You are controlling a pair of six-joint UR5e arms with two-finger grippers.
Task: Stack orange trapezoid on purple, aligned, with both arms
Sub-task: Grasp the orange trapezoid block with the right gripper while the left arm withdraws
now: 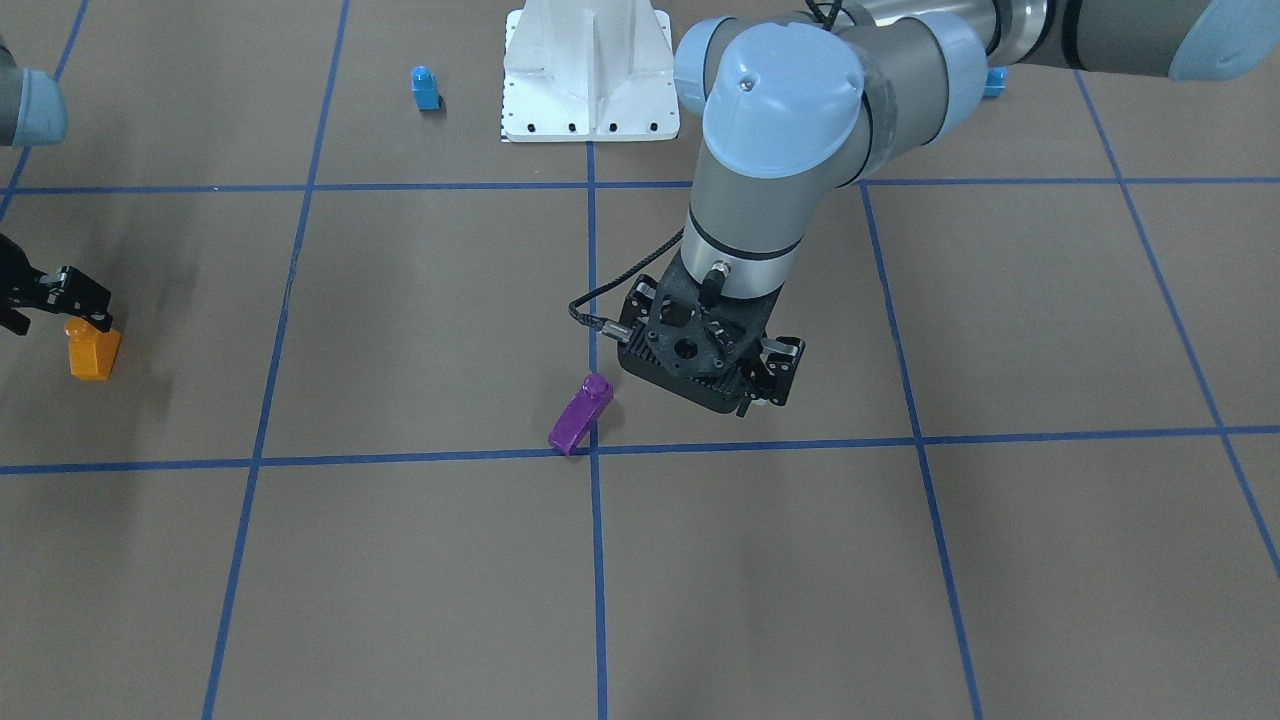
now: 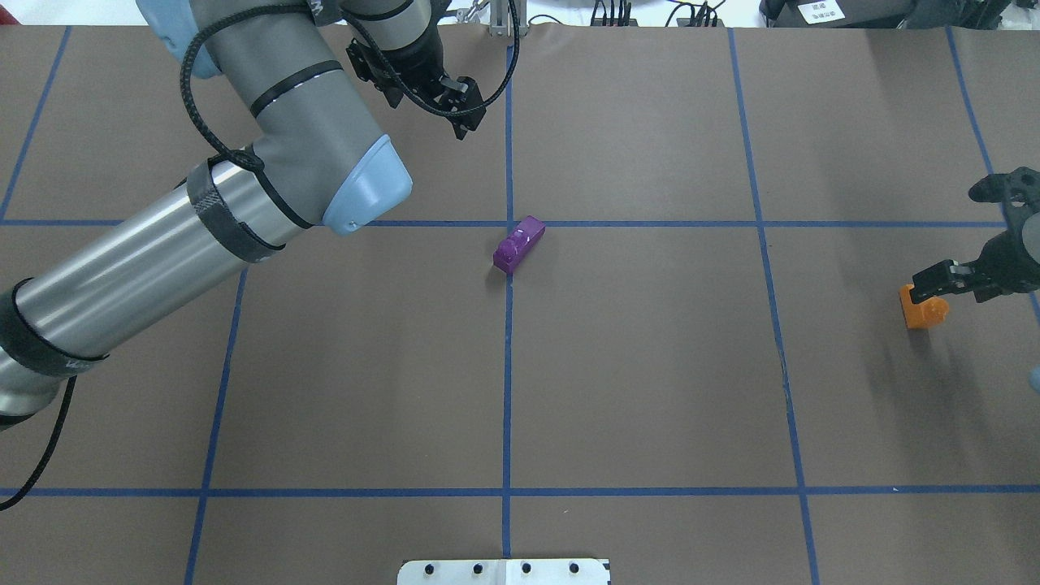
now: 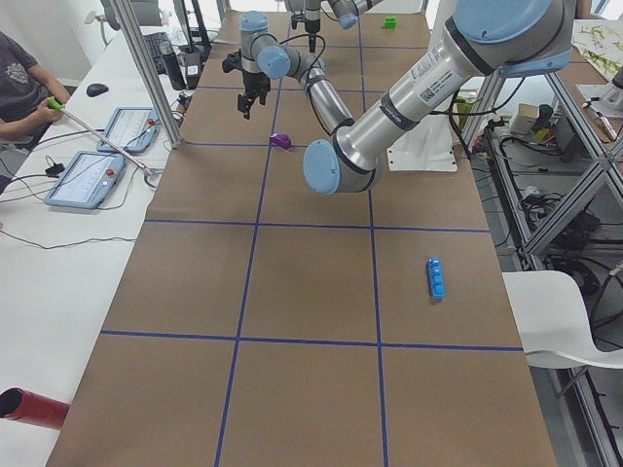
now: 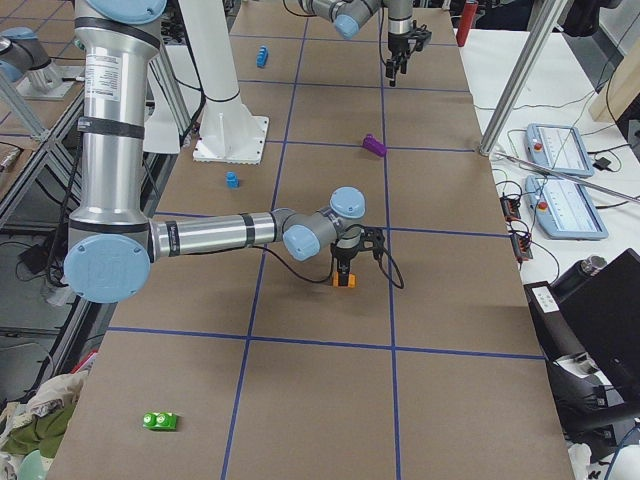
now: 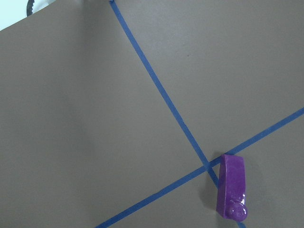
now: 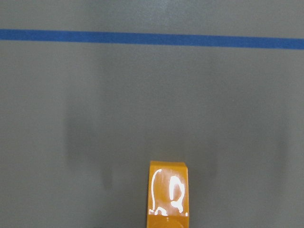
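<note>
The orange trapezoid (image 2: pixel 922 309) stands on the brown table at the robot's right; it also shows in the front view (image 1: pixel 93 350) and in the right wrist view (image 6: pixel 168 194). My right gripper (image 2: pixel 965 237) hovers just above it, open and empty, with one fingertip (image 1: pixel 88 296) over the brick. The purple brick (image 2: pixel 518 244) lies at the centre tape crossing, stud toward the robot, and shows in the left wrist view (image 5: pixel 231 187). My left gripper (image 2: pixel 461 106) hangs above the table beyond the purple brick, open and empty.
The white base pedestal (image 1: pixel 590 70) stands at the robot's edge. A small blue one-stud brick (image 1: pixel 425 88) sits beside it. A long blue brick (image 3: pixel 436 277) lies on the robot's left and a green brick (image 4: pixel 160 421) on its far right. Operators' tablets (image 4: pixel 560 150) line the far side.
</note>
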